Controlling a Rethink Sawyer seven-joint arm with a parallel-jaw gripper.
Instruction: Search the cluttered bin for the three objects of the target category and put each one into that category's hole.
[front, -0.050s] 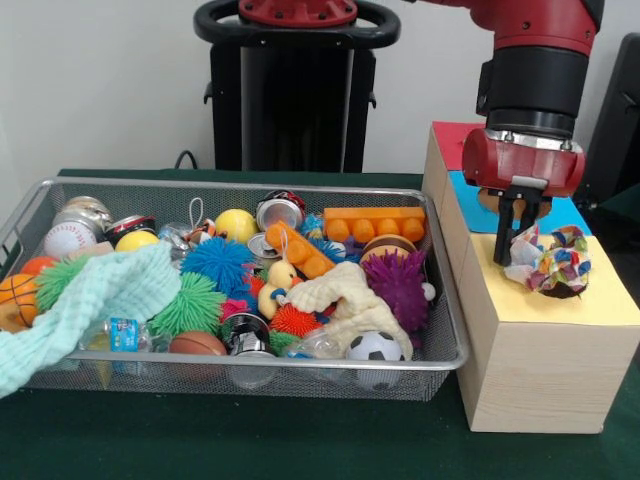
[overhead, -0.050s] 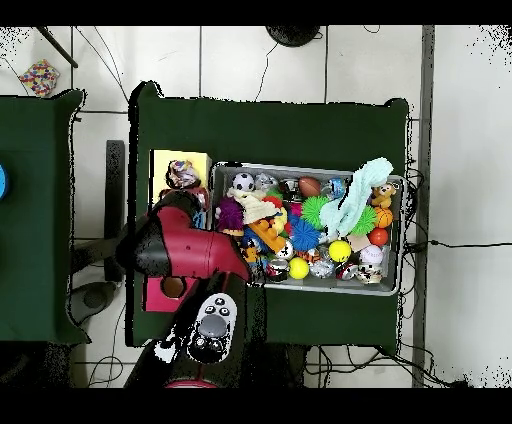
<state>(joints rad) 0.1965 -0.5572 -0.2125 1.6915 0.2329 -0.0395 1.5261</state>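
My gripper (front, -0.050s: 516, 240) hangs over the yellow section (front, -0.050s: 600, 305) of the wooden box at the right. It looks shut on the left edge of a multicoloured patterned cloth (front, -0.050s: 555, 262), whose bulk rests on the yellow top with a dark hole edge showing under it. In the overhead view that patterned cloth (overhead, -0.050s: 182, 176) lies on the yellow section (overhead, -0.050s: 175, 158); the arm hides the gripper there. Inside the wire bin (front, -0.050s: 250, 183) lie a mint green cloth (front, -0.050s: 110, 295) at the left and a cream cloth (front, -0.050s: 345, 300) near the front right.
The box also has a blue section (front, -0.050s: 570, 215) and a red section (front, -0.050s: 455, 140) behind the yellow one; a hole (overhead, -0.050s: 172, 287) shows in the red. The bin (overhead, -0.050s: 300, 168) holds several balls, spiky toys, cans, an orange brick (front, -0.050s: 375, 222) and a soccer ball (front, -0.050s: 375, 347).
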